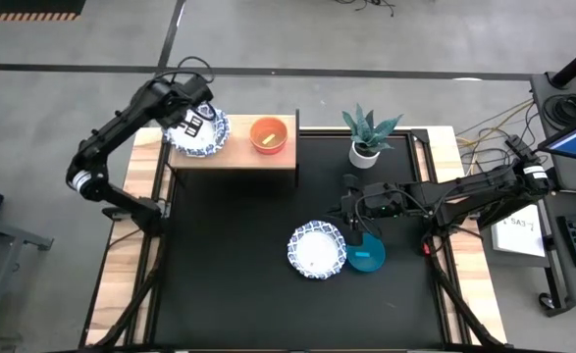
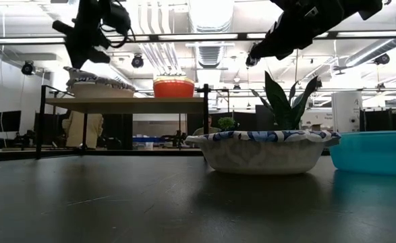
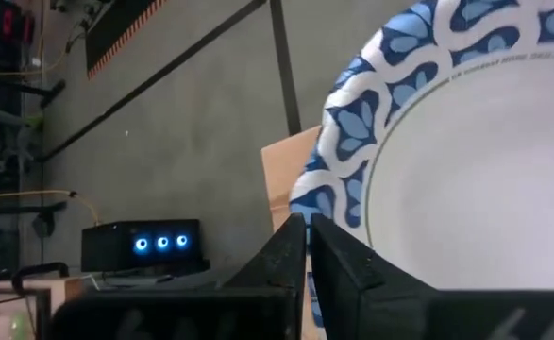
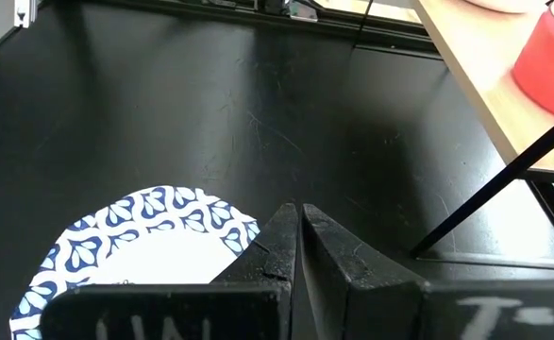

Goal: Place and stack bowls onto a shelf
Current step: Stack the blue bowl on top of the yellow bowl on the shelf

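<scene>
A patterned bowl (image 1: pixel 198 132) and red bowl (image 1: pixel 268 134) sat on the shelf (image 1: pixel 236 157). Another patterned bowl (image 1: pixel 316 250) and a teal bowl (image 1: pixel 366 258) waited on the table (image 1: pixel 121 284). Both grippers, left (image 1: pixel 197 122) and right (image 1: pixel 352 227), seemingly had jaws together, empty.

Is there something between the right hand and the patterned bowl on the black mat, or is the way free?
Nothing visible blocks it. The right hand, fingers together, hangs above the mat just behind the patterned bowl. The teal bowl sits close beside the patterned one; whether they touch is unclear.
</scene>
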### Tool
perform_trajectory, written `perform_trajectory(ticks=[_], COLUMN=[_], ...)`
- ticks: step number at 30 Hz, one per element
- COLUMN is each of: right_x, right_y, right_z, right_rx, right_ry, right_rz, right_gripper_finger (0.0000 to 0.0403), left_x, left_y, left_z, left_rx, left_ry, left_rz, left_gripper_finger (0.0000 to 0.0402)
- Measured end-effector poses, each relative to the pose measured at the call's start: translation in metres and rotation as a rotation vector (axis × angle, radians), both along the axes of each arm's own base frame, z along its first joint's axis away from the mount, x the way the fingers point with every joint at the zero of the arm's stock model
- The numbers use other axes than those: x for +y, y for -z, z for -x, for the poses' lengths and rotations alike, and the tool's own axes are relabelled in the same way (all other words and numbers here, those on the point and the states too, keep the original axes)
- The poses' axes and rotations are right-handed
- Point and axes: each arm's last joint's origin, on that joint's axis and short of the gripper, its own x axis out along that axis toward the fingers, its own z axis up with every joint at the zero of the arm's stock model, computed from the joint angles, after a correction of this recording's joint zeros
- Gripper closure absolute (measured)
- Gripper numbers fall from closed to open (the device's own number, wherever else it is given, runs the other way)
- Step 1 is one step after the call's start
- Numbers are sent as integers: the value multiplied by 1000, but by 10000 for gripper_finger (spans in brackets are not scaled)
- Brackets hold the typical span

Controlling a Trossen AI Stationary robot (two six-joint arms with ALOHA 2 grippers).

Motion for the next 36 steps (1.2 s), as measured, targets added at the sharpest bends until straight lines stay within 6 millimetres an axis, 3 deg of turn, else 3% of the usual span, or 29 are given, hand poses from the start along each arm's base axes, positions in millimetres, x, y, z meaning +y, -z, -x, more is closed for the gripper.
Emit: perform_trajectory(ticks=[7,20,26,31,36], right_x=[0,0,0,0,0], right_y=[0,0,1,0,-1], right_z=[0,0,0,0,0], right_rx=[1,5,5,4,6], right_ry=[0,0,2,15,43], right_rz=[0,1,-3,-28,-82], right_gripper_finger=[394,394,394,394,394], left_x=[7,-4,-49,-105,-165], left_y=[17,10,-8,-20,-13], left_z=[-7,-9,-21,-36,-50], left_rx=[12,-63,-194,-366,-546], left_ry=[2,46,196,401,670], left_rz=[65,76,16,-49,-51], left_gripper_finger=[401,402,402,401,401])
